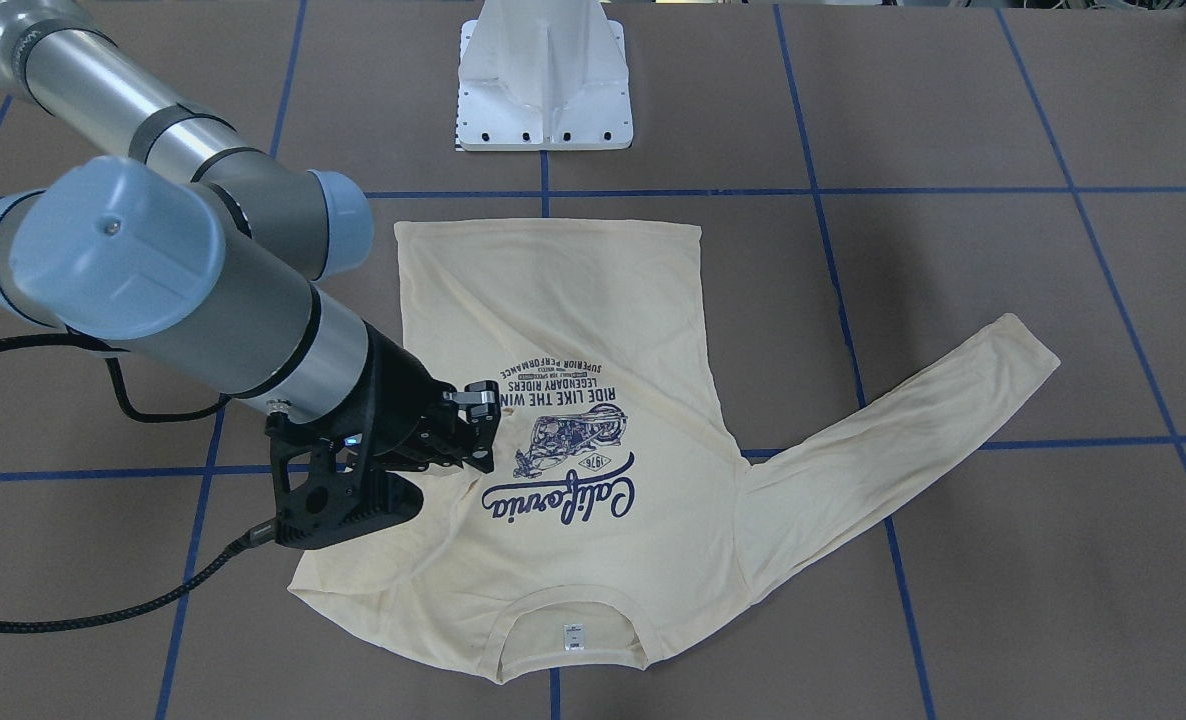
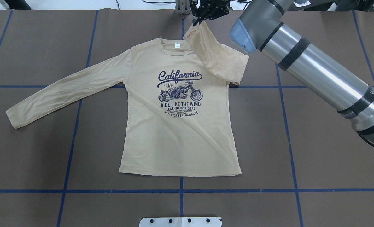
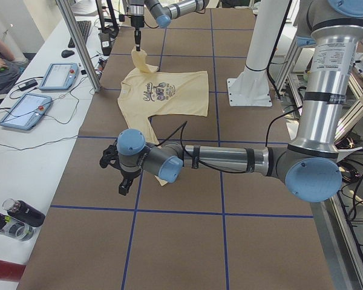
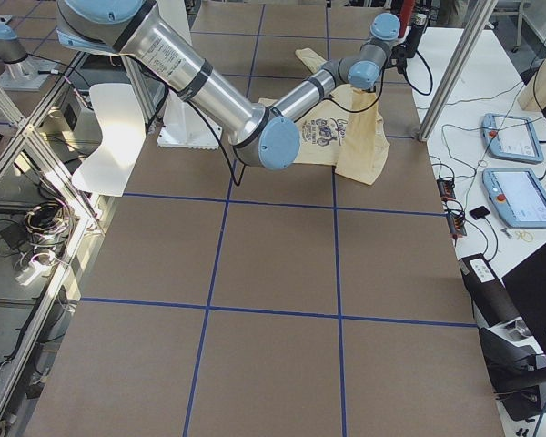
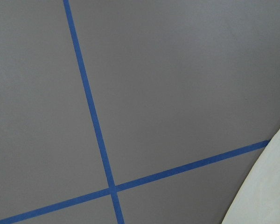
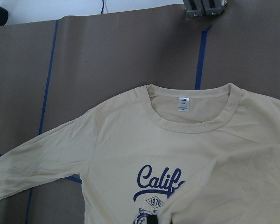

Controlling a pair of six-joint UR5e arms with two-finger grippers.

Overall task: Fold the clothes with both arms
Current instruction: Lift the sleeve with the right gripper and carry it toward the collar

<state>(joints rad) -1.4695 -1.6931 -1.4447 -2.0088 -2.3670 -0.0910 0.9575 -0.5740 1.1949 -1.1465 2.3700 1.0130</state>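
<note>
Cream-yellow long-sleeved T-shirt (image 2: 180, 142) lies print-up; my right gripper (image 2: 197, 19) pinches its sleeve (image 2: 215, 56) aloft for folding inward (left gripper (image 3: 116, 172): open).

We find the T-shirt (image 2: 177, 135) flat on the worktop (image 2: 300, 157), right sleeve (image 2: 67, 91) stretched outward, left sleeve (image 2: 215, 56) raised in the right gripper (image 2: 199, 18).

The shirt (image 2: 174, 138) carries a navy print (image 2: 180, 91) across its chest. At the top, in script, it says "California", and just below sits a small badge with "1976". Under the motorcycle come "RIDE LIKE THE WIND", then "LEGENDARY RIDERS", then a tiny line I cannot make out, and last, curved, "SUPERIOR PERFORMANCE". The white neck label (image 2: 177, 45) has print too small to read. Lettering on the right arm (image 2: 316, 69) is too blurred to read.
</note>
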